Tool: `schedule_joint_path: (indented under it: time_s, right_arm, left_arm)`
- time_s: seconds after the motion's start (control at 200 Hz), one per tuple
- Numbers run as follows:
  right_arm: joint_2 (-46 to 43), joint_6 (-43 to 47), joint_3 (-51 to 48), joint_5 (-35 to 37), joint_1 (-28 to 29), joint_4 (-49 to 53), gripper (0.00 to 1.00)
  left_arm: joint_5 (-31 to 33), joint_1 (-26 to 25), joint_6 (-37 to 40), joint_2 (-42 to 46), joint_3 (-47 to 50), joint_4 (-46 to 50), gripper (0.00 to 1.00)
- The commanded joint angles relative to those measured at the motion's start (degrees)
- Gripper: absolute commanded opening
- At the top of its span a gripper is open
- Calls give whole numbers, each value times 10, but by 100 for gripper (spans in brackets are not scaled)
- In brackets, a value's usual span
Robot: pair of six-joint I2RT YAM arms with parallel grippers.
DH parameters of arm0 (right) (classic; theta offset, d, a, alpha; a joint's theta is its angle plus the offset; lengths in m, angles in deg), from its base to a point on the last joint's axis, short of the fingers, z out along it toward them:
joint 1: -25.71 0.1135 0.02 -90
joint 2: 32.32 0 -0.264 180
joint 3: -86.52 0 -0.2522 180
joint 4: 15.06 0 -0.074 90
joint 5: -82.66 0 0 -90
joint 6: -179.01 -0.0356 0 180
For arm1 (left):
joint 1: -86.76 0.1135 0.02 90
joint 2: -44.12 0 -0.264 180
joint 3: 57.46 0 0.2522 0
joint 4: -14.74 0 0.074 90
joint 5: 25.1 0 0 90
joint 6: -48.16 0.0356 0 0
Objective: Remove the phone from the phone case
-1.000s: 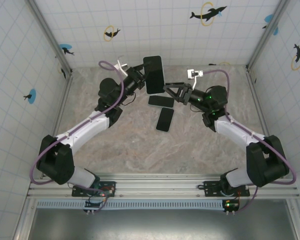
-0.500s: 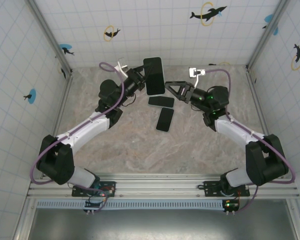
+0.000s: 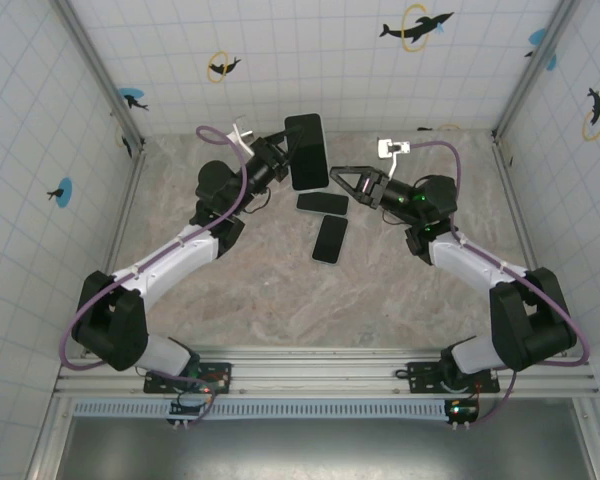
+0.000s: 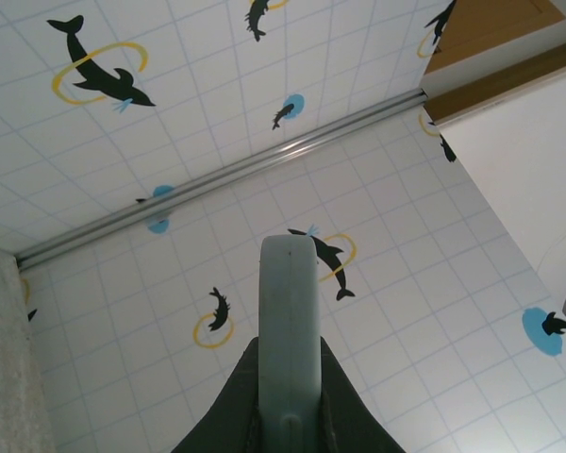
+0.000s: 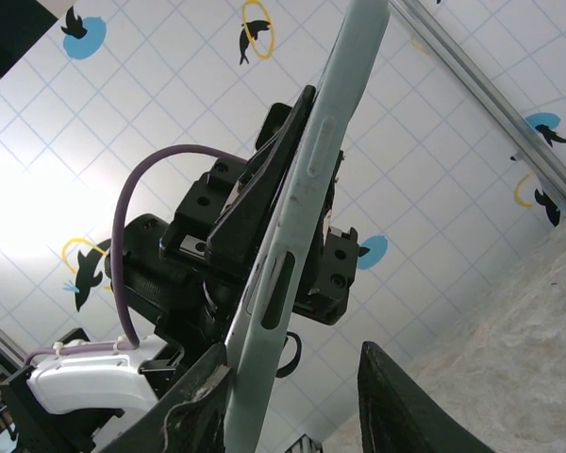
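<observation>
The left hand (image 3: 283, 157) is closed on the left long edge of the phone case (image 3: 307, 150) and holds it clear above the marbled surface (image 3: 280, 290), close to the tiled back wall (image 3: 310, 60). In the left wrist view this hand (image 4: 288, 382) pinches the pale blue-grey case (image 4: 288, 311) edge-on, and the case rises straight up between the two dark fingers (image 4: 236, 401).

From above, the case shows a dark face with a pale rim around it. That dark face is the phone (image 3: 308, 145), seated in the case.

Below the case, towards the arm bases, a second dark phone (image 3: 322, 203) lies flat on the surface. A third dark phone (image 3: 330, 239) lies flat just beyond it, still further from the case.

Right of the case, at its lower right corner, the right hand (image 3: 337, 182) is open with its fingers spread. In the right wrist view the case (image 5: 307, 203) slants up past this hand (image 5: 292, 363), its lower end close beside one finger (image 5: 196, 401). Whether they touch cannot be told.
</observation>
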Motion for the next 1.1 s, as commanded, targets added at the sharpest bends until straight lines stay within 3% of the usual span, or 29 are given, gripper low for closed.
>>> schedule_joint_path:
  time_s: [0.0,0.47,0.766,1.096]
  right_arm:
    - [7,12,5,-8,9,-6,39]
    - [17,20,29,-6,35,35,38]
    - [26,-109,23,39,50,-81,38]
    - [36,-147,23,52,48,-113,19]
  left_arm:
    - [6,-5,-13,23,-6,-54,0]
    - [16,-16,-12,17,-9,-58,0]
    - [35,-16,-22,-6,-5,-64,0]
    - [22,-16,-31,-31,-3,-56,1]
